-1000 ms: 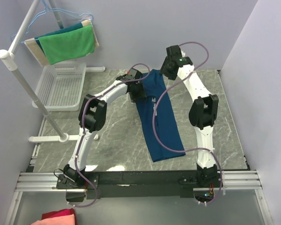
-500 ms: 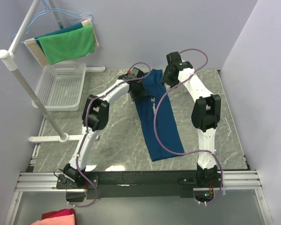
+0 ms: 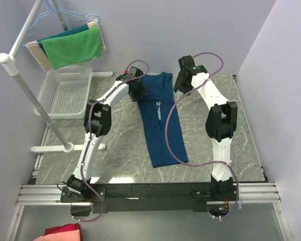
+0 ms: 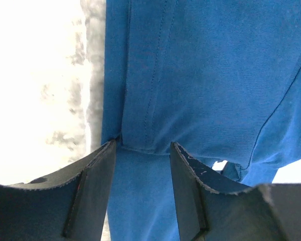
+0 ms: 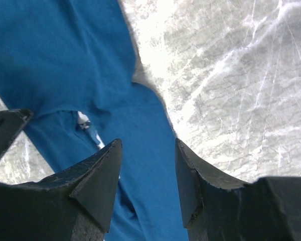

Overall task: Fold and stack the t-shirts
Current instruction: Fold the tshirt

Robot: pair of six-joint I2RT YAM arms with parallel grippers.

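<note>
One navy blue t-shirt [image 3: 163, 135] lies on the marble table as a long narrow strip running from the back toward the front, with a small white label [image 3: 159, 108] showing. Its back end is spread wider, between my two grippers. My left gripper [image 3: 139, 94] sits at that end's left corner, jaws apart, fingertips down at a folded hem of the t-shirt [image 4: 205, 75], left gripper [image 4: 143, 143]. My right gripper [image 3: 180, 87] sits at the right corner, also open, over the edge of the t-shirt [image 5: 55, 55], right gripper [image 5: 148, 141]. Nothing is pinched between either pair of fingers.
A white basket [image 3: 65, 93] stands at the back left under a rack [image 3: 30, 95] hung with a green cloth [image 3: 72, 47]. A red/pink cloth [image 3: 62, 233] lies off the table at the front left. The right arm's purple cable [image 3: 166, 131] hangs over the shirt. Walls close in behind and on the right.
My left gripper has moved left and back. The t-shirt slid left with it, and its back end spread wider. My right gripper came down beside the shirt's right corner.
</note>
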